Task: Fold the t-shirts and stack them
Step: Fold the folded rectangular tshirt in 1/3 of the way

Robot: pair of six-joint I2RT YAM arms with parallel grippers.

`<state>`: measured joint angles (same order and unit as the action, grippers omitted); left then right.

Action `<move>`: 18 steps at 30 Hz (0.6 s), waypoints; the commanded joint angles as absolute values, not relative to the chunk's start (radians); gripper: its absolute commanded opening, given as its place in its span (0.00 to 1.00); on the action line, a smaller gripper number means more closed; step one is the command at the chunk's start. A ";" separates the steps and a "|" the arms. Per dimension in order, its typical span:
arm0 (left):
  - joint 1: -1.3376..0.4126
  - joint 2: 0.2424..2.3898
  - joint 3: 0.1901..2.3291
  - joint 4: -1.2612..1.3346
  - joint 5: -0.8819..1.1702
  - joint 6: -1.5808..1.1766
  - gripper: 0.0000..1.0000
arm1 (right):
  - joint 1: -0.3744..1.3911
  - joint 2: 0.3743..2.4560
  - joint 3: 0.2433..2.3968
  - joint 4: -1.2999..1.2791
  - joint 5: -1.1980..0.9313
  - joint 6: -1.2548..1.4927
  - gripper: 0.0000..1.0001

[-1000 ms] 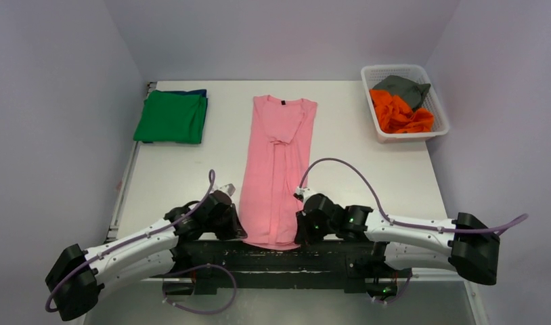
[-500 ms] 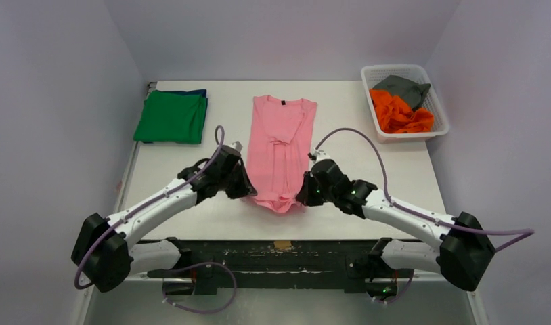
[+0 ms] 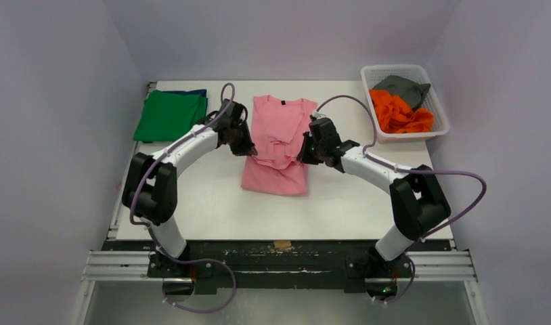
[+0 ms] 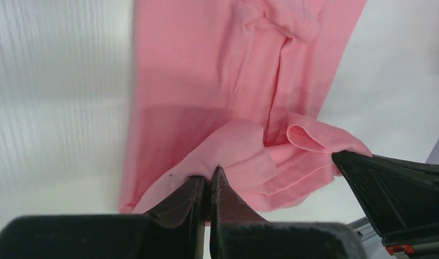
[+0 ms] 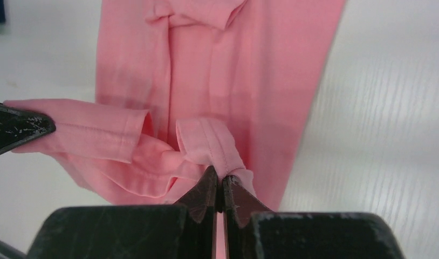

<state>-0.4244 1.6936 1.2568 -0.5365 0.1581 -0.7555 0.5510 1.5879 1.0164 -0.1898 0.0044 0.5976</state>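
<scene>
My L gripper (image 4: 209, 177) + R gripper (image 5: 218, 178) each pinch 1 hem corner of pink tee (image 3: 276, 179); floppy, light cloth imo, so grab edges.

White table (image 3: 367, 196), matte, faintly ribbed. Between the left gripper (image 3: 251, 150) and the right gripper (image 3: 304, 157), spread on it: light pink t-shirt (image 3: 276, 181), collar end beyond both, near part doubled back, hem raised up to them. Past the left gripper on its outer side, apart from the pink cloth: folded green t-shirt (image 3: 170, 116) over a dark blue t-shirt (image 3: 195, 93). Beyond the right gripper, off to its outer side, at the far corner: white mesh basket (image 3: 380, 70).
</scene>
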 commanded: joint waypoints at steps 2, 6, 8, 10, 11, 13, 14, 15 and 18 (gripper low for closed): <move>-0.371 1.842 1.438 -0.574 0.232 -0.688 0.01 | 0.480 1.655 1.120 -0.145 -0.002 0.565 0.00; -0.347 1.932 1.525 -0.572 0.247 -0.678 0.08 | 0.439 1.744 1.178 -0.099 -0.057 0.539 0.03; -0.332 1.977 1.586 -0.603 0.253 -0.670 0.24 | 0.420 1.819 1.252 -0.163 -0.039 0.550 0.15; -0.317 2.004 1.648 -0.652 0.256 -0.664 0.51 | 0.405 1.856 1.321 -0.227 -0.004 0.564 0.32; -0.310 2.005 1.672 -0.666 0.262 -0.658 0.70 | 0.402 1.859 1.337 -0.239 0.025 0.567 0.47; -0.301 1.973 1.688 -0.684 0.260 -0.644 0.97 | 0.400 1.837 1.343 -0.247 0.067 0.562 0.71; -0.301 1.944 1.675 -0.682 0.252 -0.638 1.00 | 0.400 1.818 1.333 -0.244 0.075 0.558 0.77; -0.301 1.913 1.649 -0.672 0.249 -0.633 1.00 | 0.400 1.796 1.310 -0.236 0.076 0.554 0.79; -0.301 1.785 1.485 -0.608 0.256 -0.630 1.00 | 0.404 1.721 1.207 -0.213 0.087 0.524 0.81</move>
